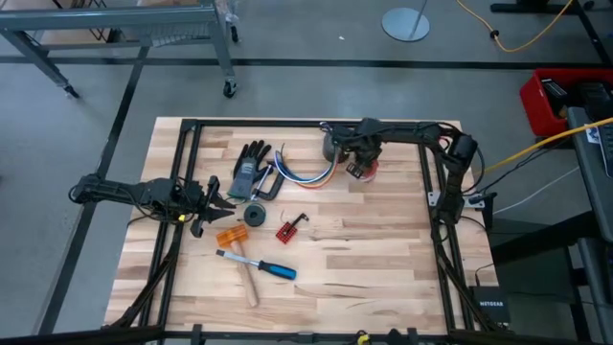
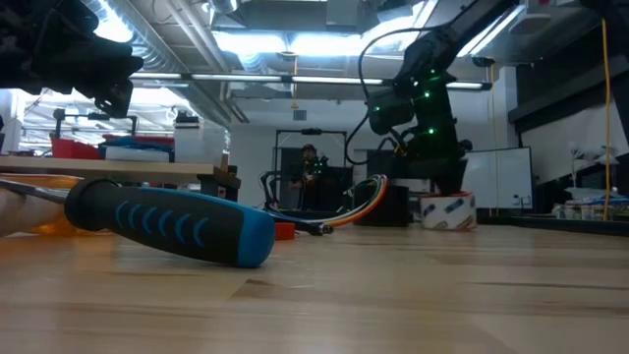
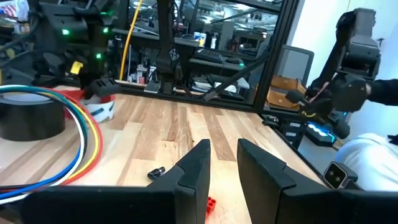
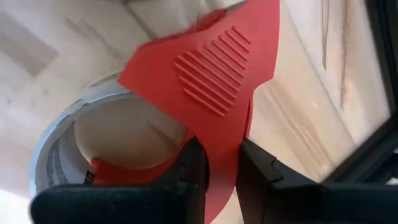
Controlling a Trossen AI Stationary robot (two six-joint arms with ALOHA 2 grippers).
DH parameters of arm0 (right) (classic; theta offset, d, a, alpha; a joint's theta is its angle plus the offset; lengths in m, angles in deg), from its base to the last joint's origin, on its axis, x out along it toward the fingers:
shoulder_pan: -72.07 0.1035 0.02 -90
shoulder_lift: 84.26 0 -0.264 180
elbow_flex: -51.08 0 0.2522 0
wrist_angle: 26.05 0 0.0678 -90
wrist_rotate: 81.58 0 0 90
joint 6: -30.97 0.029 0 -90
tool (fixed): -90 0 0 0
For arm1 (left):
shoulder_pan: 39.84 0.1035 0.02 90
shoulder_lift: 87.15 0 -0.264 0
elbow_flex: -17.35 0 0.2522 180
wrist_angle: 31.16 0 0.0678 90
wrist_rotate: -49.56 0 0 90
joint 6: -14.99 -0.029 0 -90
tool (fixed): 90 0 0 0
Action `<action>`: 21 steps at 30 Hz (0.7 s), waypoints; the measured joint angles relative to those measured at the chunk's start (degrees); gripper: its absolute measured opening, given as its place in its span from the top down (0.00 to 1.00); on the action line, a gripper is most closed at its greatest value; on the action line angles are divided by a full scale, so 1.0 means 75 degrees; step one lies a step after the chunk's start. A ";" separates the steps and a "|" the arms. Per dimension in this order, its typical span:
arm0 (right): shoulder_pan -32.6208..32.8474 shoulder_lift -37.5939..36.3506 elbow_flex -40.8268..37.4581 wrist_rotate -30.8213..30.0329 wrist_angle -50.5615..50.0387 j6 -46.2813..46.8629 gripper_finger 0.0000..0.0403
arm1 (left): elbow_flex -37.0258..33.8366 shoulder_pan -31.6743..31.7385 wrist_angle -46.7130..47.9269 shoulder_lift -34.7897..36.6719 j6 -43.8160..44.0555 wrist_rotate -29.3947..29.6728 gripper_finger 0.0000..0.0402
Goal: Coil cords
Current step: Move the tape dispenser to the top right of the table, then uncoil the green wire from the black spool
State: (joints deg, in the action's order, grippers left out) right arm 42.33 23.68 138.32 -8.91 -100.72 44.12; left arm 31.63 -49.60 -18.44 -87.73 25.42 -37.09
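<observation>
While arcing crosswise, cords point(image 1: 305, 174) span glove point(image 1: 249, 165) to, seemingly, right tool point(image 1: 358, 171).

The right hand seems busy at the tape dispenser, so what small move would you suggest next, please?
Probably let go and shift toward the cords: the right hand pinches the red tape dispenser, while the cords lie loose beside it, uncoiled.

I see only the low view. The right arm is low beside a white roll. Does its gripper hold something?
Observer: Yes, the right gripper is shut on a red tape dispenser.
Operator: And the left gripper?
Observer: The left gripper is open, empty, beside the glove.
Operator: Where are the cords?
Observer: The coloured cords lie curved between glove and dispenser; no gripper holds them.
</observation>
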 joint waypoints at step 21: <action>-0.0288 0.0055 -0.0010 -0.0688 0.0109 -0.0256 0.35 | 0.0000 0.0000 0.0000 -0.0009 -0.0046 -0.0006 0.82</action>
State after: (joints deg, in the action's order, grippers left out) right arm 40.16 24.09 138.25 -14.06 -99.90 42.20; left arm 31.63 -49.60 -18.43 -87.79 25.08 -37.13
